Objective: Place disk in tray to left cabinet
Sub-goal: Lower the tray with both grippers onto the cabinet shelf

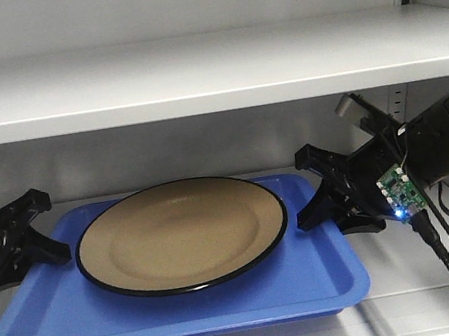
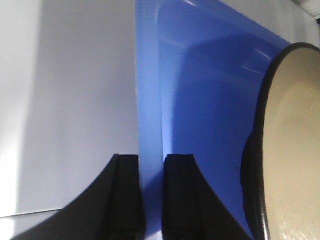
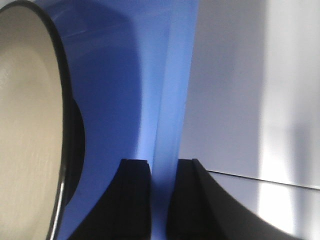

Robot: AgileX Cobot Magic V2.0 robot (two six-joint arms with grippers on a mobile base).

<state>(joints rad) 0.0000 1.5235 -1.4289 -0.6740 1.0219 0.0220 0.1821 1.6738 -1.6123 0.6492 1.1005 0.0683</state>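
1. Two grippers hold the tray (image 1: 186, 311) by its short ends. The left gripper (image 1: 37, 236) and the right gripper (image 1: 316, 193) each sit at a rim, so the load is shared and stays level.
2. Both wrist views show the reason for the grip: in each, the tray's raised blue rim runs between the two black fingers (image 2: 125, 195), one finger inside the wall and one outside. The fingers look pressed onto the rim on both sides, though actual contact is hard to confirm.
3. Centred in the tray lies the disk (image 1: 182, 234), flat and filling most of its width. Neither gripper touches it, so carrying the tray carries it too.
4. Inside the left cabinet (image 1: 194, 72), the tray is held just above the lower shelf, beneath an upper shelf.
5. Judging by this, placement looks unfinished; moving the tray farther in and setting it down remain before releasing the rims.
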